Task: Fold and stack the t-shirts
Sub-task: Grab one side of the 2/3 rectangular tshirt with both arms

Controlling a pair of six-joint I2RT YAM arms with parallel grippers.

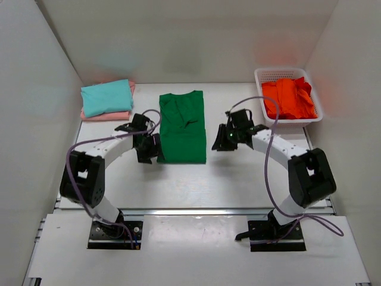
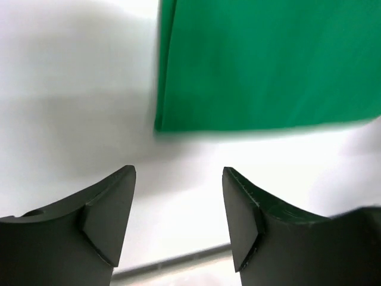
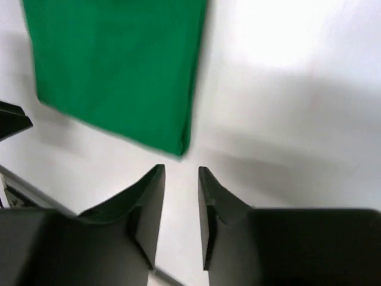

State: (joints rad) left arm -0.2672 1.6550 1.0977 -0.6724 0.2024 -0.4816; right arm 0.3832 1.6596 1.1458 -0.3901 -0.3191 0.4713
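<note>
Top external view, left to right: at the far left of the table (image 1: pixel 190 185) a folded teal t-shirt (image 1: pixel 106 98) lies on a folded pale pink t-shirt (image 1: pixel 107 115), the stack begun; the left arm bows its elbow outward and reaches inward, so the left gripper (image 1: pixel 149 154) sits just beside the near left corner of the dark green t-shirt (image 1: pixel 183 128); that shirt lies flat in the middle, folded lengthwise into a long strip with its collar at the far end; the right arm mirrors the pose, its elbow out to the right, and the right gripper (image 1: pixel 221 140) is near the strip's right edge but apart from it; at the far right a white basket (image 1: pixel 286 72) holds the crumpled orange-red t-shirt (image 1: pixel 290 98).

Left wrist view: the left gripper (image 2: pixel 178 173) stands well spread and empty, the green corner (image 2: pixel 268 59) just ahead of its tips; right wrist view: the right gripper (image 3: pixel 181 170) shows only a narrow gap, nothing in it, with the near right corner (image 3: pixel 119 65) just ahead.

The cloth is probably light and limp, and likely to slide on the smooth table; it should sag wherever unsupported; the two near corners look like the best holds, pinched through every layer so the fold stays together.
</note>
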